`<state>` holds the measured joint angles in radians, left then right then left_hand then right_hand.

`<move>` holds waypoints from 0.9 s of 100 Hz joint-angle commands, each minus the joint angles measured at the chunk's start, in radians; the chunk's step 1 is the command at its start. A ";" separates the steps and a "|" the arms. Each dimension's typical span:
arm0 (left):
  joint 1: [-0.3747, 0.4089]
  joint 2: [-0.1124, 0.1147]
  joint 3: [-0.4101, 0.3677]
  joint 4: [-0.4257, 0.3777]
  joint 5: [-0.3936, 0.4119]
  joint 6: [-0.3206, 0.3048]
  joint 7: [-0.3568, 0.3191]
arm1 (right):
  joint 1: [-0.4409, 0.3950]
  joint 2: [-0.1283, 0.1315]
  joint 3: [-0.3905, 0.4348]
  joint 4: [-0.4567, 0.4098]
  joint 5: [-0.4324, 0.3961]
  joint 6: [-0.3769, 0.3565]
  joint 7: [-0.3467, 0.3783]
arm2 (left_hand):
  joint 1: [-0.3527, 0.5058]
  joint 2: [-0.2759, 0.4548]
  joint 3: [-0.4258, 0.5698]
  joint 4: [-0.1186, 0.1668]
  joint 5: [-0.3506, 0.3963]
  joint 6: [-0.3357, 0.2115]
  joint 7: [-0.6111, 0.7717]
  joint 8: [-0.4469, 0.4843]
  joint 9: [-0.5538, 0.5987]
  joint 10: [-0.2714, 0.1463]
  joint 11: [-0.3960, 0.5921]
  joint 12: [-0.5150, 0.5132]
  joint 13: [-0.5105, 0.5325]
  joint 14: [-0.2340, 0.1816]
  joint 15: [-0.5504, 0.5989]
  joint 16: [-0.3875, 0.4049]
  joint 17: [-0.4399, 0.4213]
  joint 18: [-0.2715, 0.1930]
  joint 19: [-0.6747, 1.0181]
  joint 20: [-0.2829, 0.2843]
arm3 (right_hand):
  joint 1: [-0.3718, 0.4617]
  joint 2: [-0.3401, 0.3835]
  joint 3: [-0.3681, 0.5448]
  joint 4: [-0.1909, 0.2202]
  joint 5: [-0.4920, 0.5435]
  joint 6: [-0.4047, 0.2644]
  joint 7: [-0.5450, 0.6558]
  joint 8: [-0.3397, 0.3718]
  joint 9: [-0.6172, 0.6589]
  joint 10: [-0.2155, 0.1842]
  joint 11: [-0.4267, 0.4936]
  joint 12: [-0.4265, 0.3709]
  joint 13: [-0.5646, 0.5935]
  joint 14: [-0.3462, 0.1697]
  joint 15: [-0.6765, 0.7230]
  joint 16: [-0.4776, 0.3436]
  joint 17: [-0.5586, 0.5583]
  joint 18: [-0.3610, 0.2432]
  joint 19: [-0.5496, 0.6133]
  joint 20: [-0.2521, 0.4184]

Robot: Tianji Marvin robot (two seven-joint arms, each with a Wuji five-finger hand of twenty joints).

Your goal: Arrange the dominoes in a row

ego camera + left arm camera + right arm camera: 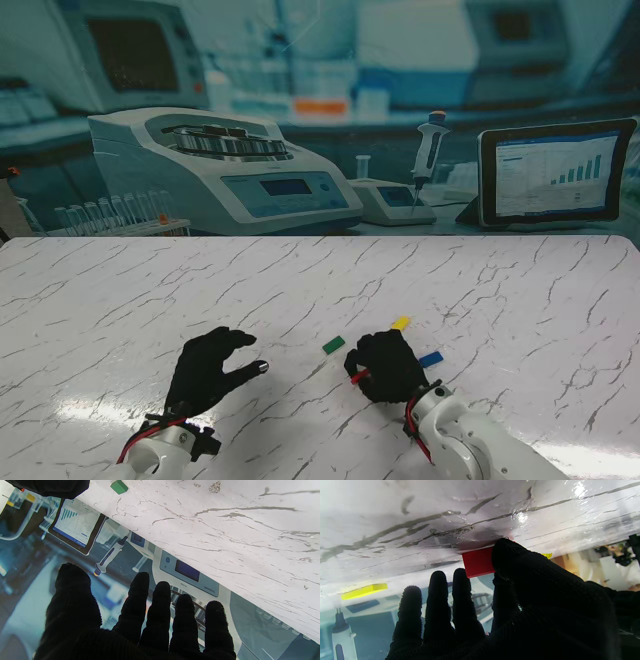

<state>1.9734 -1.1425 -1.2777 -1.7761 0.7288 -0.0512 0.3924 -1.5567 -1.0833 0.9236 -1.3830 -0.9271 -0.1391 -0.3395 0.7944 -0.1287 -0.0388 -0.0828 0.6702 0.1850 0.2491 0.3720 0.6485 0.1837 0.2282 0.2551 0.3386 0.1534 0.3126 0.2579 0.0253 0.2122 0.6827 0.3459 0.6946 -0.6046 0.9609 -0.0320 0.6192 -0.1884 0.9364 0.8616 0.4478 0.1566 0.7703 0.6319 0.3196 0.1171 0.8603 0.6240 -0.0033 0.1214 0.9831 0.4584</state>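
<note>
Counter [500, 300]: white marble-pattern top with dark veining, spanning the whole stand view; a printed laboratory backdrop stands along its far edge.

Right hand [388, 366]: black-gloved, low over the counter, right of centre and near to me. Its thumb and a finger are clamped on the red domino; in the right wrist view the other three fingers [437, 597] are stretched out straight, close together, clear of the piece.

Left hand [208, 370]: black-gloved, left of centre, at about the same nearness as the right hand and well apart from it. Fingers [160, 605] apart and slightly curled, thumb extended toward the right; it holds nothing.

Red domino [357, 377]: pinched at the left edge of the right hand, one end sticking out leftward. In the right wrist view it is close against the counter; contact cannot be told.

Green domino [333, 344]: lying flat on the counter, between the two hands and slightly farther from me, just beside the right hand.

Yellow domino [401, 323]: flat on the counter, just beyond the right hand.

Blue domino [431, 358]: flat on the counter, at the right side of the right hand.
</note>
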 commanded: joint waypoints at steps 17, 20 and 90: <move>0.006 -0.007 0.004 0.002 -0.007 -0.028 -0.010 | -0.020 -0.009 0.009 -0.030 -0.022 0.011 -0.017 | 0.002 0.013 -0.020 -0.015 0.019 -0.023 0.003 0.013 0.027 -0.002 0.011 0.012 0.009 0.012 0.013 0.014 0.003 0.013 0.032 0.021 | -0.017 -0.042 0.030 0.066 0.063 -0.061 0.021 0.032 -0.034 0.000 -0.001 0.005 -0.040 0.000 -0.015 -0.011 -0.032 0.080 -0.023 0.015; 0.005 -0.007 0.004 0.002 -0.007 -0.028 -0.009 | -0.022 -0.009 0.011 -0.035 -0.024 0.012 -0.019 | 0.002 0.012 -0.021 -0.015 0.019 -0.022 0.003 0.013 0.027 -0.001 0.011 0.012 0.009 0.013 0.013 0.014 0.004 0.014 0.033 0.021 | -0.018 -0.044 0.033 0.067 0.064 -0.061 0.020 0.033 -0.034 -0.001 -0.001 0.005 -0.040 0.000 -0.016 -0.012 -0.033 0.080 -0.023 0.015; -0.006 -0.006 0.008 0.015 0.003 -0.039 -0.003 | -0.117 -0.015 0.112 -0.150 -0.017 0.001 -0.021 | -0.002 0.014 -0.020 -0.014 0.019 -0.017 0.003 0.013 0.031 -0.001 0.013 0.013 0.017 0.014 0.009 0.019 0.000 0.051 0.051 0.031 | -0.023 -0.086 0.080 0.040 0.084 -0.027 0.038 -0.001 0.264 -0.094 0.245 0.254 0.087 -0.035 0.178 0.103 -0.018 0.040 0.150 0.037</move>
<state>1.9658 -1.1433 -1.2736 -1.7655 0.7319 -0.0590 0.3960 -1.6554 -1.0908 1.0321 -1.5178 -0.9520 -0.1291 -0.3552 0.7944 -0.1287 -0.0388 -0.0828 0.6702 0.1850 0.2494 0.3722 0.6485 0.1849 0.2286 0.2553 0.3401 0.1645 0.3126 0.2620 0.0340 0.2493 0.6964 0.3557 0.6816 -0.6890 1.0225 -0.0135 0.6810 -0.2131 0.9351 0.8558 0.6359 0.0925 0.9885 0.8697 0.3640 0.1141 1.0038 0.7037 -0.0214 0.1214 1.0991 0.4915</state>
